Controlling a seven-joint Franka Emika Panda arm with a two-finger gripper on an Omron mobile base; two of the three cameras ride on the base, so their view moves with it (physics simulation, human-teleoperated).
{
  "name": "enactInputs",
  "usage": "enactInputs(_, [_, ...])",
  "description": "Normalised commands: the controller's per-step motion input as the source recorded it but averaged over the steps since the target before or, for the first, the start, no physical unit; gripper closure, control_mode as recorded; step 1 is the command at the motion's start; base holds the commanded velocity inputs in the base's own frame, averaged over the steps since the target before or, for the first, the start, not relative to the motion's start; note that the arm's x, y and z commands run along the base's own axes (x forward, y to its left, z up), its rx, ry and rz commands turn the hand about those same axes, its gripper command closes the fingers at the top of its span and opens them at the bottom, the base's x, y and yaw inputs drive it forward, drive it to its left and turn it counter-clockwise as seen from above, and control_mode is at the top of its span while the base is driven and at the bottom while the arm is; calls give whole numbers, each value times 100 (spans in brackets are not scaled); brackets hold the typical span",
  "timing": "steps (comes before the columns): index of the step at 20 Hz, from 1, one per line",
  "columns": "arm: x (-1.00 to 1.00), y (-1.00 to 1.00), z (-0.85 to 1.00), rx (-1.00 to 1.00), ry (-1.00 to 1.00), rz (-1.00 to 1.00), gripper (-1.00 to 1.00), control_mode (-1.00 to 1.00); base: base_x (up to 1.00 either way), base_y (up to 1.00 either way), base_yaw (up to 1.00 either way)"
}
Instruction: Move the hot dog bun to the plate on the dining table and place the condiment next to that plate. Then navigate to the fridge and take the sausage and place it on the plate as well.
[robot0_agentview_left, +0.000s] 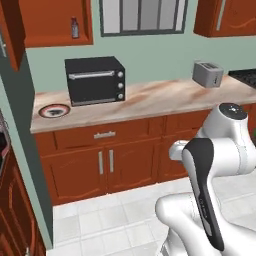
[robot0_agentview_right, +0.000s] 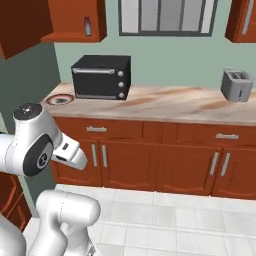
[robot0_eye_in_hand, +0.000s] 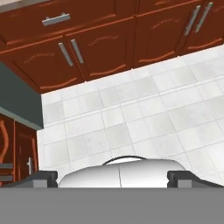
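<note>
My gripper (robot0_eye_in_hand: 113, 178) hangs low over the white tiled floor (robot0_eye_in_hand: 144, 109) and faces the red-brown base cabinets. Its two dark fingertips (robot0_eye_in_hand: 43, 177) stand far apart at the bottom of the hand view, open, with nothing held between them. In both base views the white arm (robot0_agentview_left: 215, 165) is folded close in front of the cameras. The hot dog bun, the condiment, the sausage, the fridge and the dining table with its plate are out of view.
A marbled wall counter (robot0_agentview_left: 165, 100) carries a black toaster oven (robot0_agentview_left: 95, 80), a grey toaster (robot0_agentview_left: 207, 74) and a round red-and-black-rimmed dish (robot0_agentview_left: 53, 111). A small bottle (robot0_agentview_left: 75, 27) stands in an open upper cabinet. A grey-green panel (robot0_agentview_left: 25, 150) rises at the left.
</note>
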Motion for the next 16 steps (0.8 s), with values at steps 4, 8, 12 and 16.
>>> enactInputs(4, [0, 0, 0, 0, 0, 0, -100, 100, 100, 42, 16])
enactInputs(8, [0, 0, 0, 0, 0, 0, -100, 100, 96, 37, 16])
enactInputs(12, [0, 0, 0, 0, 0, 0, -100, 100, 84, 43, 15])
enactInputs(16, [0, 0, 0, 0, 0, 0, -100, 100, 70, 60, 4])
